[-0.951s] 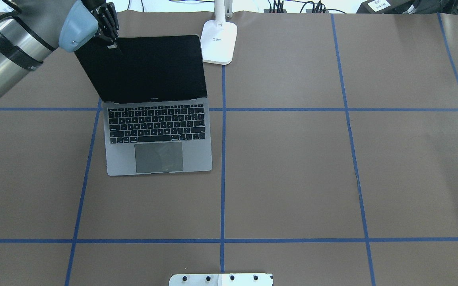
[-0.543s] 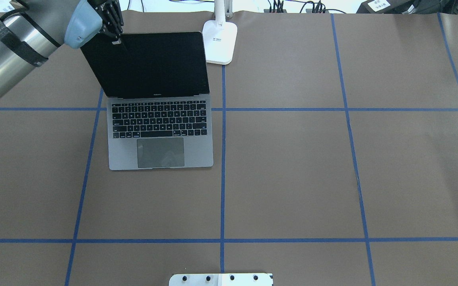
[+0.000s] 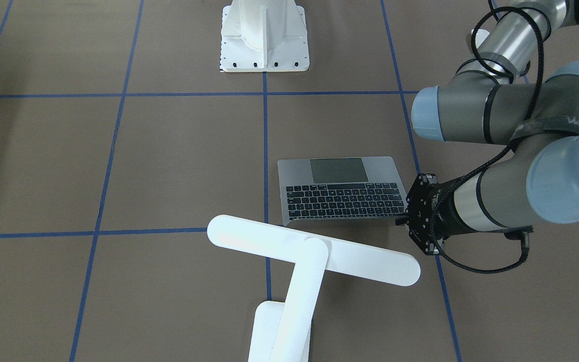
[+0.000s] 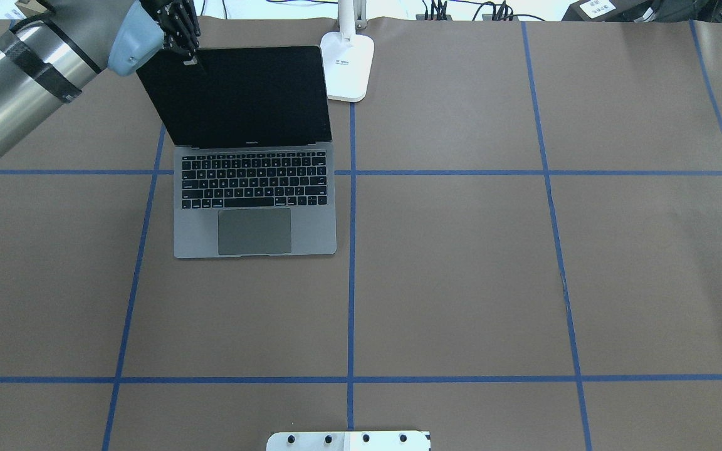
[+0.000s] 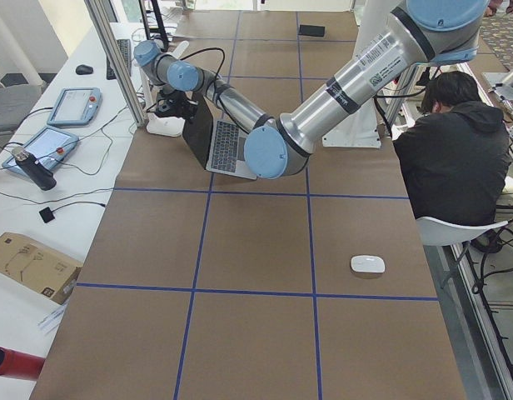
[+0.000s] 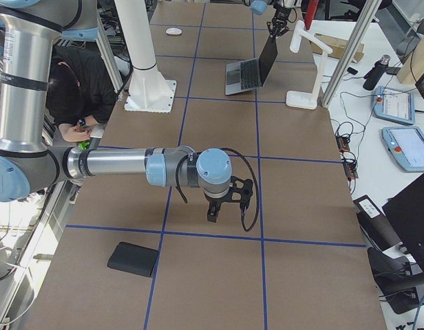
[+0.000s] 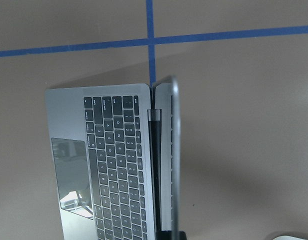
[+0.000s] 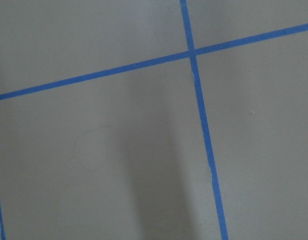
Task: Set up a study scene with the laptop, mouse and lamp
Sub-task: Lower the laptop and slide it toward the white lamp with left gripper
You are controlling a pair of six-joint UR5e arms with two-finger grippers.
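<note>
Where the left gripper meets the laptop, it is clamped on the lid's top left corner, and the lid stands open, roughly upright. The laptop sits left of centre toward the worktop's far edge. The lamp base stands just beside it, at that edge. The mouse lies well apart, near the left end. The right gripper points down near the right end; it is wide open.

Blue tape grids the brown table, white benches seemingly alongside.
</note>
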